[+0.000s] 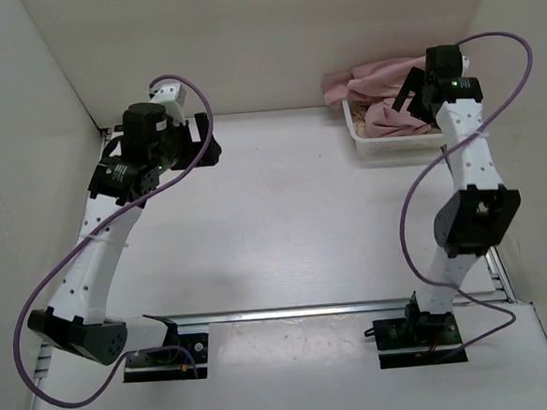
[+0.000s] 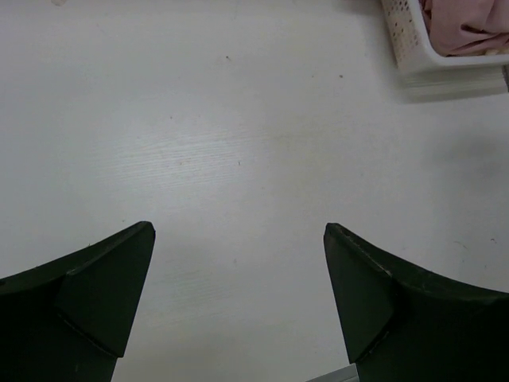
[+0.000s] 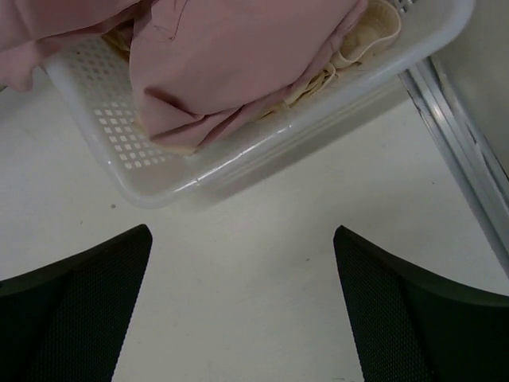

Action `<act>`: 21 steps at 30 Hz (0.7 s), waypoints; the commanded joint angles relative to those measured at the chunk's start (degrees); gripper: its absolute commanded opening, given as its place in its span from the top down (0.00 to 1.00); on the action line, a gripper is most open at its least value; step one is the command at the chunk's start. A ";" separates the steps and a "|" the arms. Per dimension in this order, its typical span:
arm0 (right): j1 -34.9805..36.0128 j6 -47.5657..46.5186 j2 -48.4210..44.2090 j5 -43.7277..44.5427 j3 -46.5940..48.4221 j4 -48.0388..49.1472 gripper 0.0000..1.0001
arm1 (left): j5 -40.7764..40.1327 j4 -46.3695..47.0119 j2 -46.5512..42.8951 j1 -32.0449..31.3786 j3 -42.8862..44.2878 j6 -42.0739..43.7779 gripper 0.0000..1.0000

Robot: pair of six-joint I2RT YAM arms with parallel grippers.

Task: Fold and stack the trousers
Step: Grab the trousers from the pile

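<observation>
The trousers (image 3: 238, 56) lie bunched in the white basket (image 3: 119, 135) at the far right corner of the table (image 1: 284, 223), one fold spilling over the basket's far left rim, so crumpled that legs and waist cannot be told apart (a cream cloth (image 3: 374, 32) peeks out beneath them, mostly buried). From above, the right arm covers the basket's right side, and the right gripper (image 3: 242, 232) hangs just short of the near rim, fingers spread wide with nothing between them. The left gripper (image 2: 238, 228), near the far left corner, is likewise spread apart over bare tabletop, holding nothing.
</observation>
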 commanded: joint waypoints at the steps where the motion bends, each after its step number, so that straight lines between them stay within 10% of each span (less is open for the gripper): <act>1: -2.91 1.04 10.53 -6.64 10.44 -1.97 0.00 | 0.68 0.24 0.03 0.25 -0.62 -0.53 0.00; 8: -4.50 2.79 30.86 -7.70 33.29 -1.79 0.00 | -4.08 0.24 6.61 2.10 0.17 -0.53 0.00; 16: -4.50 3.85 34.57 -10.08 34.29 4.45 0.93 | -2.41 0.24 9.53 2.63 2.72 0.08 0.00; 21: -2.22 3.85 25.12 -9.12 33.50 5.85 1.00 | 3.82 0.24 11.02 2.63 3.95 -1.23 0.00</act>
